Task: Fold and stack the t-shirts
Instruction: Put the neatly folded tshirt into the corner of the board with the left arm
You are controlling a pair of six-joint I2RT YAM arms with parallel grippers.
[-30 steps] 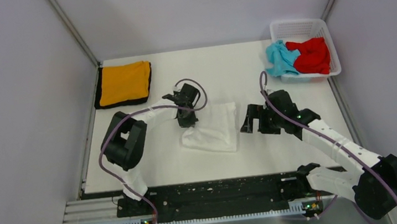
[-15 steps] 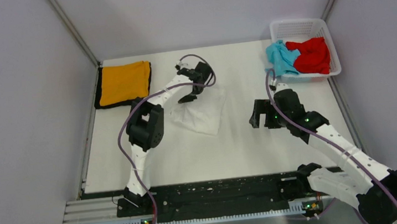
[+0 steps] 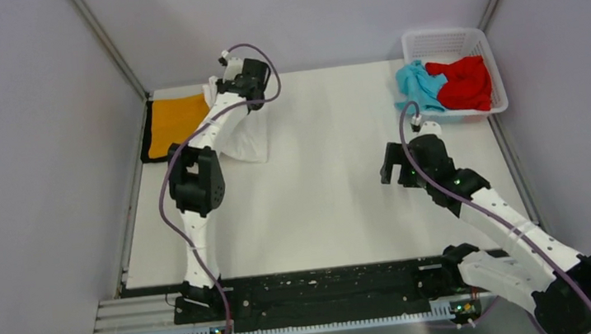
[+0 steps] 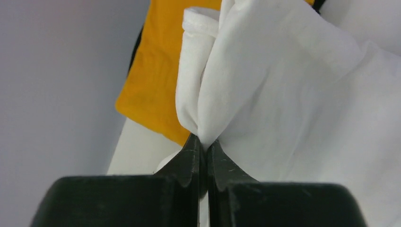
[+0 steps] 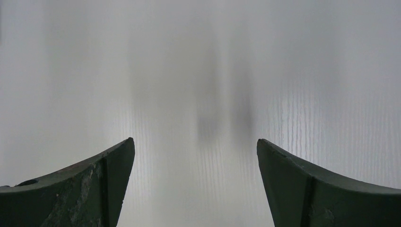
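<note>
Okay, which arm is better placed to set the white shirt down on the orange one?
Left. The left gripper is shut on the white t-shirt, which hangs right next to the orange t-shirt. The right gripper is open and empty over the table, far across.

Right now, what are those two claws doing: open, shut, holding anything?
The left gripper is shut on the white t-shirt.
The right gripper is open, holding nothing.
</note>
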